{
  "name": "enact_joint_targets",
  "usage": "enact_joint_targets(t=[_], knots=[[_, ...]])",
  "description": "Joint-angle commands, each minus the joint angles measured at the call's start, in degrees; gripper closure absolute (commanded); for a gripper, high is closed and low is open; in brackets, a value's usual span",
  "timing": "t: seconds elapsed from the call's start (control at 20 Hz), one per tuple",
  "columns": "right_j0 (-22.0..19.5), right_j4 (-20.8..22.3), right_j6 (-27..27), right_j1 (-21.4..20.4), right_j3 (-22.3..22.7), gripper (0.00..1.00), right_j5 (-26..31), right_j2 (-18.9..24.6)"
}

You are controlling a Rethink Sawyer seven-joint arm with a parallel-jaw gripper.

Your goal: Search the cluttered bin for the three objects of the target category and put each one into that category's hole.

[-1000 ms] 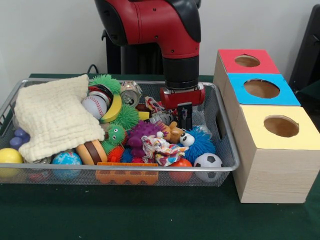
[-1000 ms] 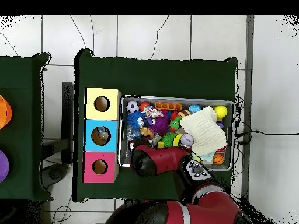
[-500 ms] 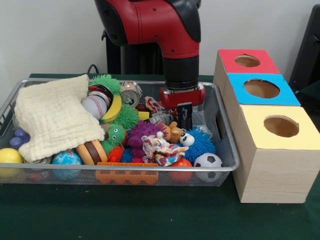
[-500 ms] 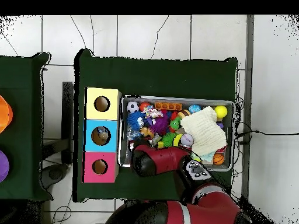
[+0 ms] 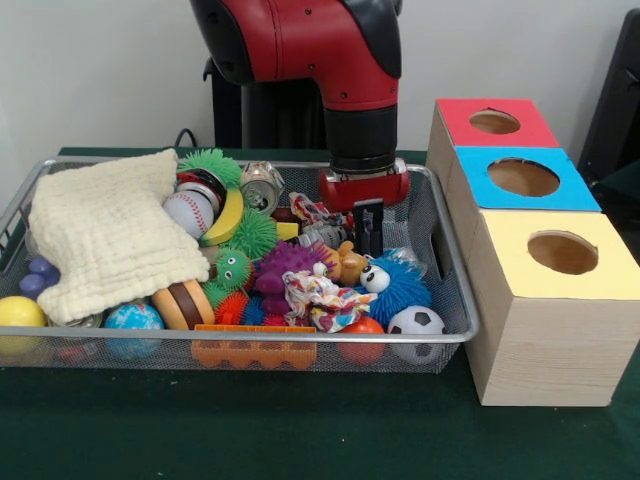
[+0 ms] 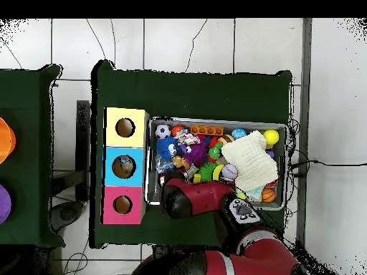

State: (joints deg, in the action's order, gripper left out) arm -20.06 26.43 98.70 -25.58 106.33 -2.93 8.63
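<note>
My gripper (image 5: 368, 230) hangs over the back right part of the wire bin (image 5: 455, 290), its black fingers close together and shut, with nothing seen between them. Its tips are down in the bin, just behind a small brown animal toy (image 5: 347, 264). In front lie a blue spiky ball with a panda face (image 5: 392, 286), a purple spiky ball (image 5: 285, 263), a soccer ball (image 5: 415, 324) and an orange ball. Beside the bin stands a box with a red hole (image 5: 494, 122), a blue hole (image 5: 523, 177) and a yellow hole (image 5: 562, 252). In the overhead view the arm (image 6: 193, 199) hides the gripper.
A cream cloth (image 5: 105, 235) covers the bin's left side. Around it lie a globe ball (image 5: 133, 320), a yellow ball (image 5: 18, 314), a toy burger (image 5: 182, 303), a banana (image 5: 228, 220), a can (image 5: 262, 186), green spiky balls (image 5: 212, 165) and an orange brick plate (image 5: 253, 350).
The arm has risen slightly, lifting the gripper a little. The things in the bin have not moved.
</note>
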Motion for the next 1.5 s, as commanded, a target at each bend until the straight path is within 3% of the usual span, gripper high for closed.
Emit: enact_joint_targets(t=[0.05,0.6,0.75,1.0,1.05,1.5], knots=[[-0.86,-2.58,5.87,-3.44,3.19,1.00,9.90,1.92],[-2.64,-4.34,4.99,-8.35,6.57,1.00,15.87,4.37],[-2.95,-4.37,5.13,-8.63,7.10,1.00,15.84,4.78],[-0.19,-4.41,7.98,-9.26,6.99,1.00,12.70,1.80],[0.05,-4.34,7.87,-9.32,6.88,0.00,12.84,1.61],[-2.73,-3.84,7.02,-8.41,7.46,0.00,11.37,4.31]])
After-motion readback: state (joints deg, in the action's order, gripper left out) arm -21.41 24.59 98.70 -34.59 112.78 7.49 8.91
